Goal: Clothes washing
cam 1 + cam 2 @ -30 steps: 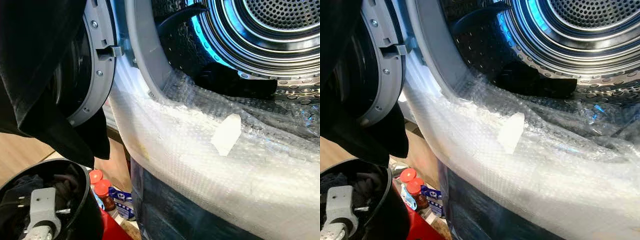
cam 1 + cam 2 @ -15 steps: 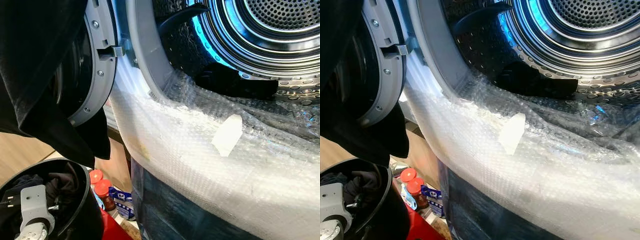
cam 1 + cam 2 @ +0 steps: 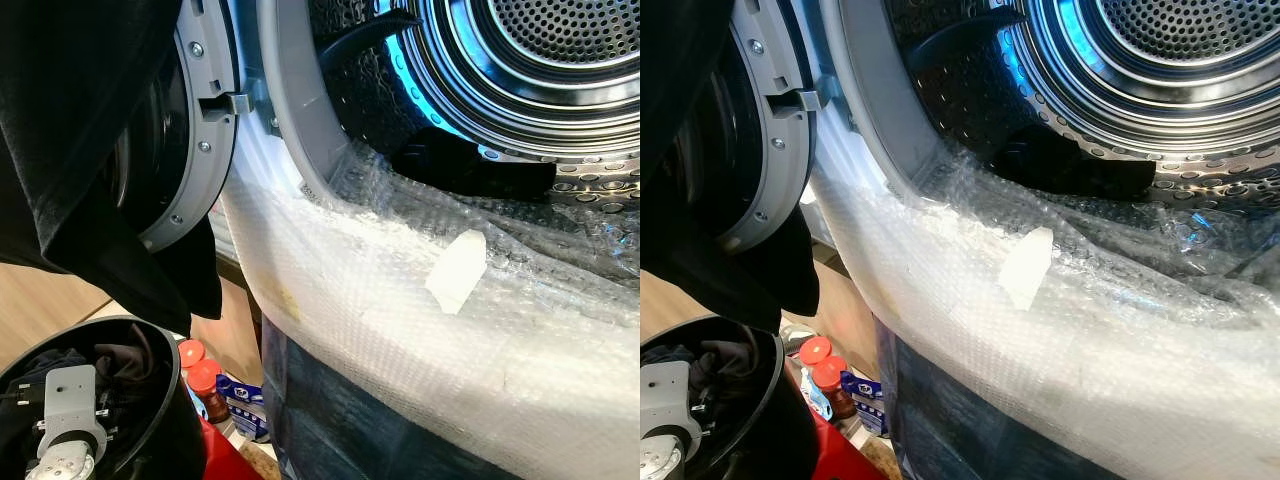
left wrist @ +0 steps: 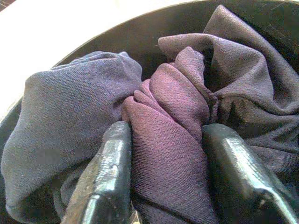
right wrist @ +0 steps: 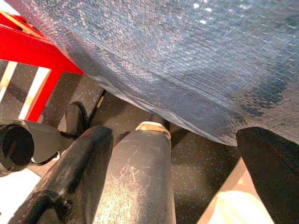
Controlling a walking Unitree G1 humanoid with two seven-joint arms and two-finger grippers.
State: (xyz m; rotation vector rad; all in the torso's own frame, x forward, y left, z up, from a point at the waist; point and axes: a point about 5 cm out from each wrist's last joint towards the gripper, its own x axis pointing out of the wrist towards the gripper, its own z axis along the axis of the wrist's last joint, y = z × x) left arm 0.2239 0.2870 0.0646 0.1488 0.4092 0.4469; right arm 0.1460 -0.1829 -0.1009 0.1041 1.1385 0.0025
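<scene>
while the left hand (image 4: 166,182) pinches a purple garment (image 4: 173,140) inside the black basket (image 3: 170,400), ready to lift it toward the open drum (image 3: 520,70), the right hand (image 5: 177,182) hangs open, idle.

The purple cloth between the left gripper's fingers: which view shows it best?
The left wrist view: the purple cloth fills the gap between both fingers of the left gripper. Both eye views show dim dark laundry inside the black basket.
</scene>
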